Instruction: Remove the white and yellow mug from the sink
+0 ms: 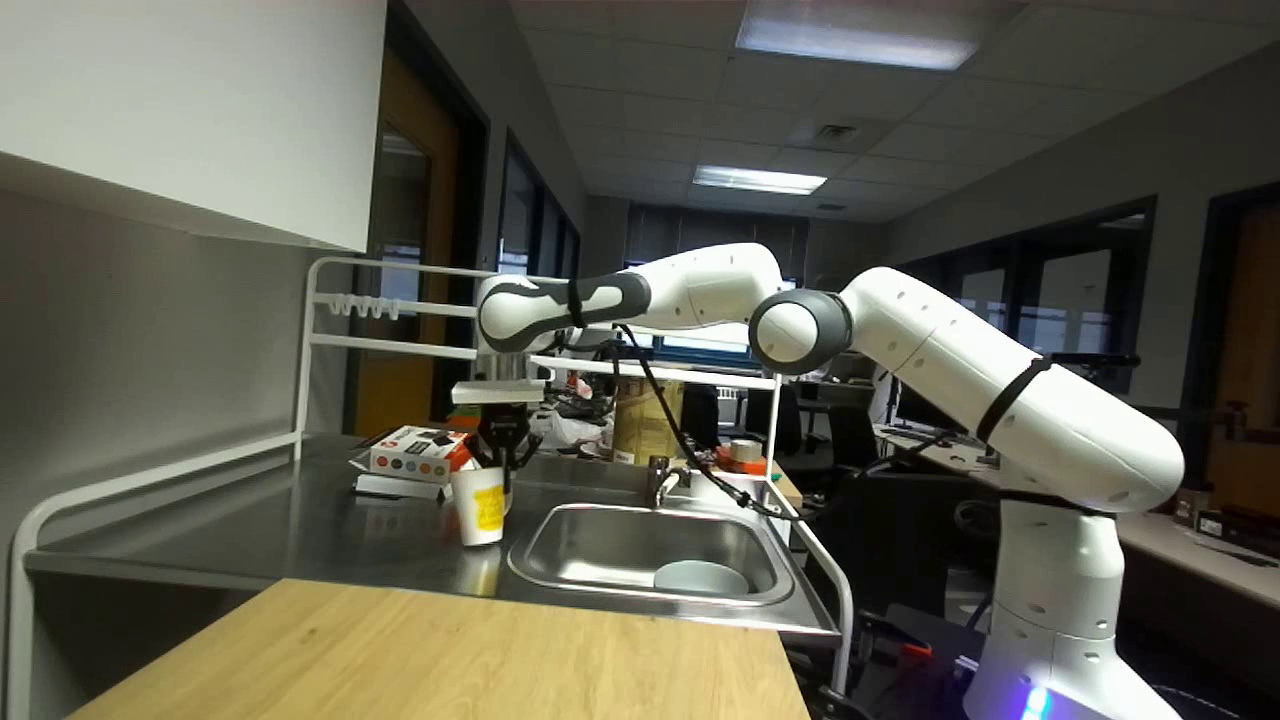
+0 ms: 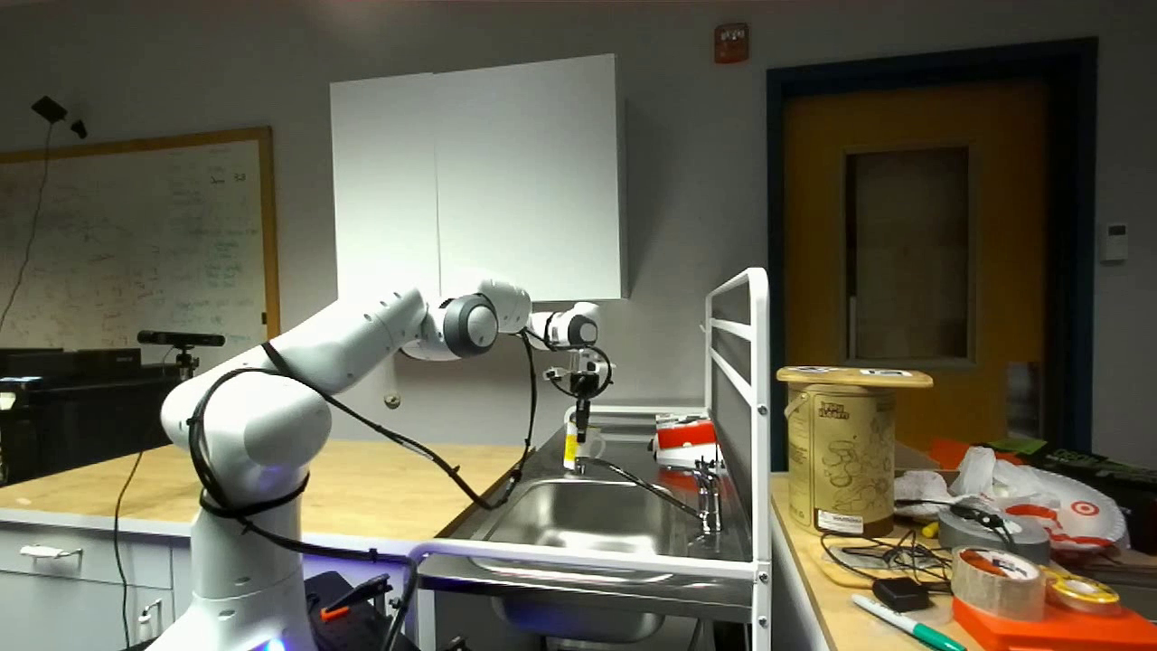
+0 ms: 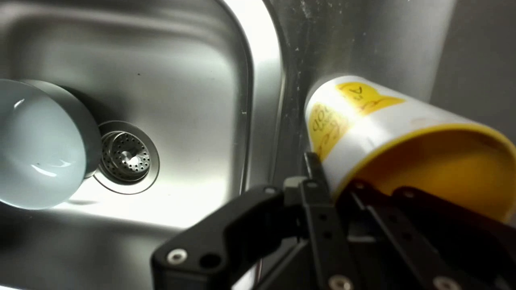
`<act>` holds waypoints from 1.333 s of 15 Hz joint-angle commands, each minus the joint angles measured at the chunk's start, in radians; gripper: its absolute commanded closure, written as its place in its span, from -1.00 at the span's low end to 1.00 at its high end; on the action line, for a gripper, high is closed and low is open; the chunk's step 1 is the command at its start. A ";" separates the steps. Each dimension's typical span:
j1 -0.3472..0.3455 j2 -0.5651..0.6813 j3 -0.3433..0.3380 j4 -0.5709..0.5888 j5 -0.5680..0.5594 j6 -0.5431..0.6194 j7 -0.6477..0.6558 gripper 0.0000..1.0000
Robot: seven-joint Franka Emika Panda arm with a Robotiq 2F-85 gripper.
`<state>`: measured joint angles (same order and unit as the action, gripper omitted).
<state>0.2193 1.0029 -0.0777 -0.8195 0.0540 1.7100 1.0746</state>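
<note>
The white and yellow mug (image 1: 479, 508) is over the steel counter to the left of the sink (image 1: 620, 530), upright with a slight tilt. I cannot tell whether its base touches the counter. It also shows in an exterior view (image 2: 570, 445) and, with its yellow inside, in the wrist view (image 3: 371, 117). My gripper (image 3: 338, 177) is shut on the mug's wall at the rim, one finger outside and one inside. The inner fingertip is hidden. The gripper points down in both exterior views (image 1: 505, 460) (image 2: 583, 420). The sink rim (image 3: 264, 80) lies beside the mug.
A pale bowl (image 3: 40, 145) sits in the basin near the drain (image 3: 129, 157). The faucet (image 1: 660, 482) stands at the back rim. A red-and-white box (image 1: 420, 450) lies behind the mug. A white rail frame (image 2: 757, 407) bounds the counter. A wooden table (image 1: 480, 650) adjoins the front.
</note>
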 commanded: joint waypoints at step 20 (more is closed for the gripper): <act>0.012 0.053 -0.053 -0.018 -0.058 -0.154 -0.020 -1.00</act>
<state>0.2448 1.0550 -0.1587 -0.8320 -0.0165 1.5804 1.1359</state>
